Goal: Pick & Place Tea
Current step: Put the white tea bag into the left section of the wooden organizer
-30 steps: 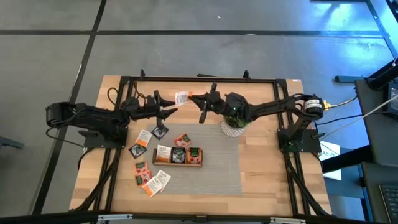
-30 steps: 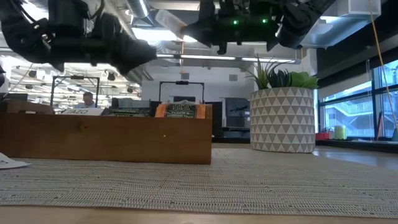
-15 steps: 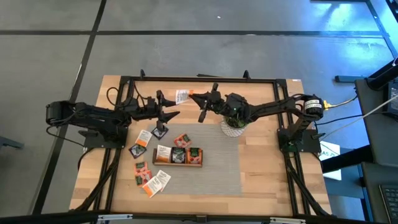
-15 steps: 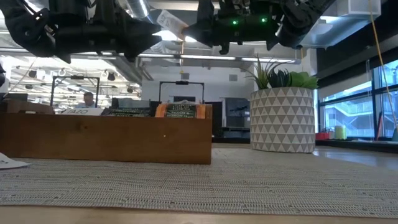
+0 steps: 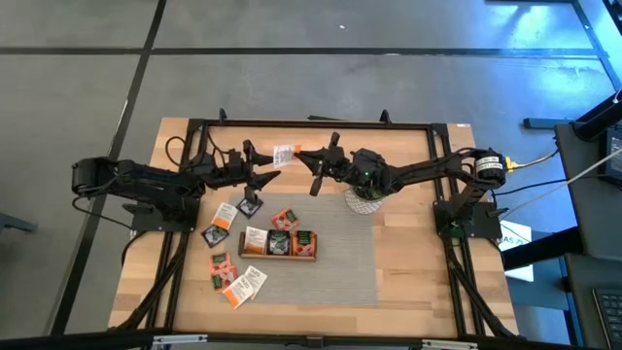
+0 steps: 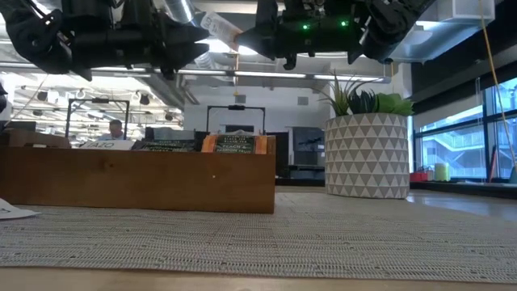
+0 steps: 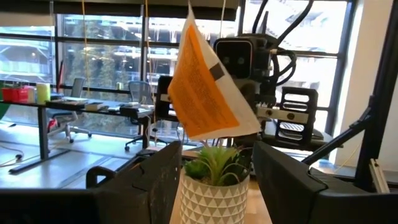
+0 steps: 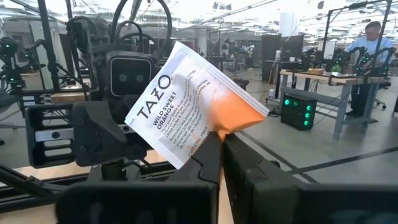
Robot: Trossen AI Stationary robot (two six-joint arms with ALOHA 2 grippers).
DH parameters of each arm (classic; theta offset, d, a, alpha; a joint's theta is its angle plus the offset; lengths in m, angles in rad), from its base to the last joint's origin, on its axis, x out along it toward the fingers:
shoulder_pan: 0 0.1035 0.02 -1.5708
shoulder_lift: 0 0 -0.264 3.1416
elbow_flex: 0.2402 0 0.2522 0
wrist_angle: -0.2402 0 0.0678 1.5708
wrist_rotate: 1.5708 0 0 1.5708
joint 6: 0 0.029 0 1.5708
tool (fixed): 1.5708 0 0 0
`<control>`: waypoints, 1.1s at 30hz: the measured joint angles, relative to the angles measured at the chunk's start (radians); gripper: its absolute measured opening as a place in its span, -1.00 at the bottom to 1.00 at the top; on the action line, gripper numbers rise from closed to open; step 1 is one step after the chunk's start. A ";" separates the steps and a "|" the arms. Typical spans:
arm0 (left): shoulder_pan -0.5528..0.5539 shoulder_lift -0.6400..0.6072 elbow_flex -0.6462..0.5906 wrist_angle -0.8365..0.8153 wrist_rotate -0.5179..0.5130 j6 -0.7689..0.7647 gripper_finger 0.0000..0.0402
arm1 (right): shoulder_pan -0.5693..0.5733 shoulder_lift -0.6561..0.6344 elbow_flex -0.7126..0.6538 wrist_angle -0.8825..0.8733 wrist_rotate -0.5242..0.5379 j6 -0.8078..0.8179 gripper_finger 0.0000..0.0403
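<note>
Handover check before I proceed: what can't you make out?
High view: print on the loose square paper sachets too small.
Low view: long wooden tray's wall hides its contents; top edge cuts both arms.
Left wrist view: print blurred on the white-and-orange paper sachet held by the right gripper. Left gripper open.

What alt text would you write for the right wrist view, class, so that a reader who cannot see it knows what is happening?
The right gripper is shut on one corner of a white-and-orange tea sachet printed "TAZO Wild Sweet Orange", holding it up in the air. Facing it just beyond is the left gripper, fingers open, with its wrist camera above. An office with desks lies behind, with a person far off.
</note>
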 joint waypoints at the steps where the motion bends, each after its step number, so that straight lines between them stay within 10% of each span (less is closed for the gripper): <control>1: 0.000 0.000 0.000 0.002 0.000 -0.001 -0.03 | 0.000 0.000 0.000 0.000 0.000 0.000 -0.93; 33: 0.000 0.000 0.000 0.022 -0.053 -0.037 -0.69 | 0.007 0.001 0.001 0.027 0.000 -0.027 -0.93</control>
